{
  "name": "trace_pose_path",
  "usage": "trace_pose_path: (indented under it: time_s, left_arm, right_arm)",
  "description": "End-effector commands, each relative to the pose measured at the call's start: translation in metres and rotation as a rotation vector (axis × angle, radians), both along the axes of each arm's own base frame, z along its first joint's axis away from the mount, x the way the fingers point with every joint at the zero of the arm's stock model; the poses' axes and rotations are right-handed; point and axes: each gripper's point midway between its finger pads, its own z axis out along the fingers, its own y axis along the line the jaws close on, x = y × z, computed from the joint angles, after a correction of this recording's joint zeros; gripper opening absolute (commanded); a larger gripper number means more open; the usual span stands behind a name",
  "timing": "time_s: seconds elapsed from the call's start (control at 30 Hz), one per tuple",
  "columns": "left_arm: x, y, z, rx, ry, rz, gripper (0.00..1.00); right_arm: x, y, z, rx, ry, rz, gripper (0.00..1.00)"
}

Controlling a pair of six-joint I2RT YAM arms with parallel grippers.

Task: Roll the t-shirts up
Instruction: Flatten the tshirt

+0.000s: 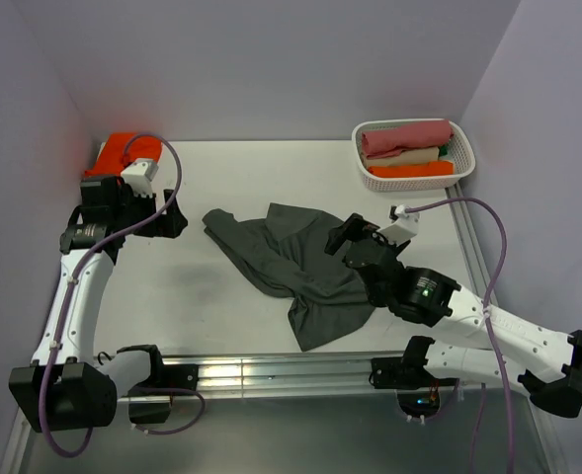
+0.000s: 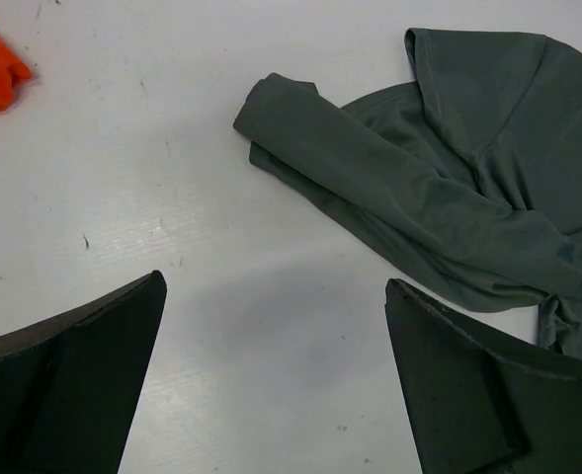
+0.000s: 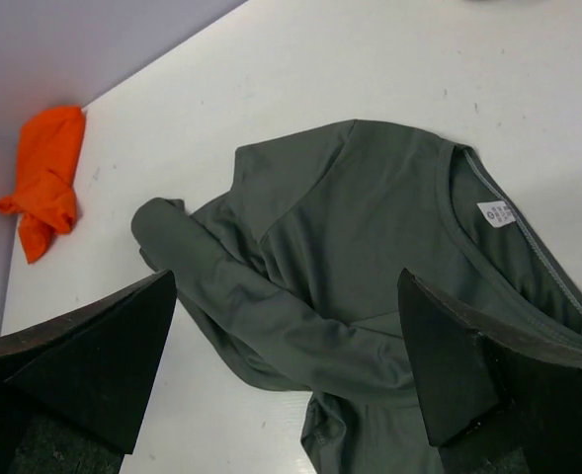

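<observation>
The charcoal-grey t-shirt [image 1: 305,267] lies crumpled at the middle of the table [image 1: 202,316], and the orange-red t-shirt [image 1: 123,150] is bunched in the far left corner. The left jaws and right jaws gape wide and empty. Rolling has not begun, so spreading the grey one flat probably comes next.

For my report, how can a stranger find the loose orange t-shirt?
Start at the far left corner of the white table. The orange t-shirt lies bunched there, behind the left arm. Unlike the rolled cloths in the far-right basket, it is loose.
</observation>
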Motion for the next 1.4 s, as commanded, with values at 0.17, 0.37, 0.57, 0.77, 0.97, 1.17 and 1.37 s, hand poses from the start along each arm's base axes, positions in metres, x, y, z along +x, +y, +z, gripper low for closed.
trace_pose_path:
  time_s: [0.17,0.37,0.57,0.77,0.97,1.17,1.37]
  left_arm:
    - [0.001,-0.005,-0.001,-0.009,0.000,-0.045,0.99]
    - [0.000,-0.008,-0.006,-0.012,0.023,-0.063,0.99]
    - [-0.002,-0.009,-0.029,0.008,0.095,-0.111,0.96]
    - [-0.006,-0.017,-0.065,0.038,0.211,-0.202,0.88]
    - [-0.008,-0.035,-0.092,0.095,0.276,-0.275,0.85]
    - [-0.008,-0.042,-0.099,0.087,0.282,-0.287,0.84]
    - [-0.011,-0.046,-0.101,0.082,0.290,-0.292,0.84]
  right_arm:
    - [-0.001,-0.002,-0.004,-0.013,0.043,-0.033,1.00]
    - [-0.006,0.005,-0.017,-0.042,0.109,0.006,1.00]
    - [-0.017,0.027,-0.044,-0.039,0.223,0.101,0.91]
    - [-0.034,0.059,-0.096,-0.048,0.359,0.176,0.85]
    - [-0.054,0.074,-0.129,-0.084,0.441,0.186,0.79]
    - [-0.076,0.094,-0.159,-0.116,0.512,0.255,0.69]
    - [-0.080,0.111,-0.188,-0.175,0.572,0.260,0.68]
